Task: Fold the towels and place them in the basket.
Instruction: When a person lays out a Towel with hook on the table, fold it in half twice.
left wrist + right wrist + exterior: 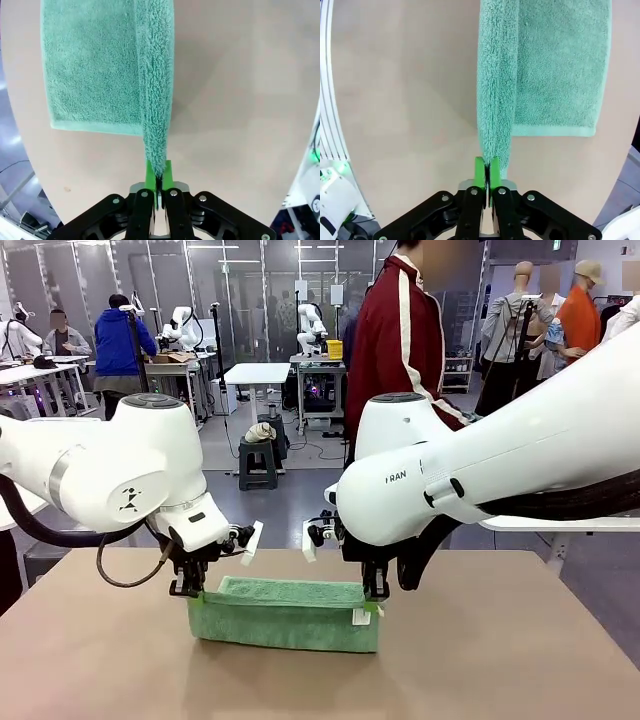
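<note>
Closest to the lens, at the lower centre of the left wrist view, the left gripper (159,172) is seen with its jaws pressed together on one corner of the towel (95,65). Only the thickness of the cloth is left between the green pads (151,175). At the lower centre of the right wrist view the right gripper (487,167) is clamped in the same way on the other corner of that edge.

From each pair of jaws the pinched edge is seen running up the frame as a thick ridge. A flat layer of the towel is spread on the table (395,90) beside it. In the front view the towel (285,620) is found at the lower centre of the frame, its upper edge raised between the two grippers and its lower part resting on the table (500,660).

A fold in half is judged to be in hand. It is best done with both grippers kept level and moved together, so that the held edge is kept taut. That edge should be laid squarely on the opposite edge, and the cloth set down before the jaws are opened.

As for writing, "FRAN" is read on the right arm (397,478) at centre right of the front view. A small white tag (361,617) is seen at the towel's right corner, and its print cannot be made out.
</note>
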Motion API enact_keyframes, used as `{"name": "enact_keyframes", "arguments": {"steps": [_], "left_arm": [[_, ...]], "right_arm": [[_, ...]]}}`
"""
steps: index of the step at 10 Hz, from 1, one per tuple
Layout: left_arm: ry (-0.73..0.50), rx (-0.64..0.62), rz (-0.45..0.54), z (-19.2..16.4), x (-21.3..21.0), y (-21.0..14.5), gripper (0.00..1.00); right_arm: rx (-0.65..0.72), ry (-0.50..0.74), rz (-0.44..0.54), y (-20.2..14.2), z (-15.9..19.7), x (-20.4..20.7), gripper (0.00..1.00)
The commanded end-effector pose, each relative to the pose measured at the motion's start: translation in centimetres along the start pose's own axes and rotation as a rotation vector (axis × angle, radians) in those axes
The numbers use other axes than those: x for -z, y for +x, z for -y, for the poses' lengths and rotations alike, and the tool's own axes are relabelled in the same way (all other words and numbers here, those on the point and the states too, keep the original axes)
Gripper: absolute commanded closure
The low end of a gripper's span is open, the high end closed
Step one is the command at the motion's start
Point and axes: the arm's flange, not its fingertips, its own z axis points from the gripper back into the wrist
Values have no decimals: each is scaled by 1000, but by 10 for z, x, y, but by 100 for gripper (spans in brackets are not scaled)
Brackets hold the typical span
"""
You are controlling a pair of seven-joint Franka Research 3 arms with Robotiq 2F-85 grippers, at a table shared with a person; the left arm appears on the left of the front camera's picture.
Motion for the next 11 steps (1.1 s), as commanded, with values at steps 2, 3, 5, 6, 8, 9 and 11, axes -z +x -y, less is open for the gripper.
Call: {"name": "enact_keyframes", "arguments": {"steps": [2,3,5,6,8,9,11], "left_arm": [[0,0,0,0,0,0,95],[-25,33,26,-21,9,-4,95],[-44,57,36,-62,23,-12,95],[-56,68,39,-76,26,-14,95],[-78,89,42,-103,32,-17,95],[-89,106,45,-116,37,-15,95],[-120,122,39,-135,46,-6,95]], "right_arm": [[0,0,0,0,0,0,96],[-17,3,3,-2,21,4,96],[-42,24,9,-4,58,11,96],[-49,27,7,-4,70,12,96],[-51,30,-8,-4,91,11,96],[-57,40,-8,-5,103,13,96],[-30,60,-10,-5,119,25,96]]}}
